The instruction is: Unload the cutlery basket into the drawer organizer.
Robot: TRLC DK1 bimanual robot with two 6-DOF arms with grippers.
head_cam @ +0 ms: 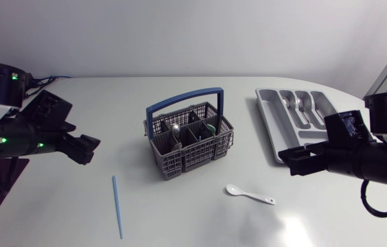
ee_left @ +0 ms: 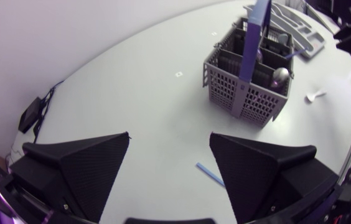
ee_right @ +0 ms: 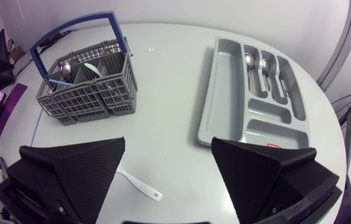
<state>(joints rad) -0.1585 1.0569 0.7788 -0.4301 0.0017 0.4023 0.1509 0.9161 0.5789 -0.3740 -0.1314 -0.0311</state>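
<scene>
The white table (head_cam: 180,103) is holding everything. Two arms are coming in from the sides. The left gripper (ee_left: 169,135) is hovering at 9 o'clock from the basket. Its fingers are standing wide apart and are holding nothing. The right gripper (ee_right: 168,141) is hovering at 4 o'clock from the basket, just by the near end of the tray. Its fingers are spread wide too, with nothing between them.

The grey drawer organizer (head_cam: 269,120) is lying flat at 2 o'clock from the basket, well apart from it. A few silver pieces (head_cam: 302,104) are lying in its far slots.

The grey cutlery basket (head_cam: 188,147) is sitting near the middle of the table. Its blue handle (head_cam: 183,96) is standing up over it. Some spoons (head_cam: 176,130) are poking out of its boxes.

A thin blue stick (head_cam: 116,206) is lying on the table at 7 o'clock from the basket. A small white spoon (head_cam: 250,194) is lying at 5 o'clock from the basket, near the right gripper but not touching it.
</scene>
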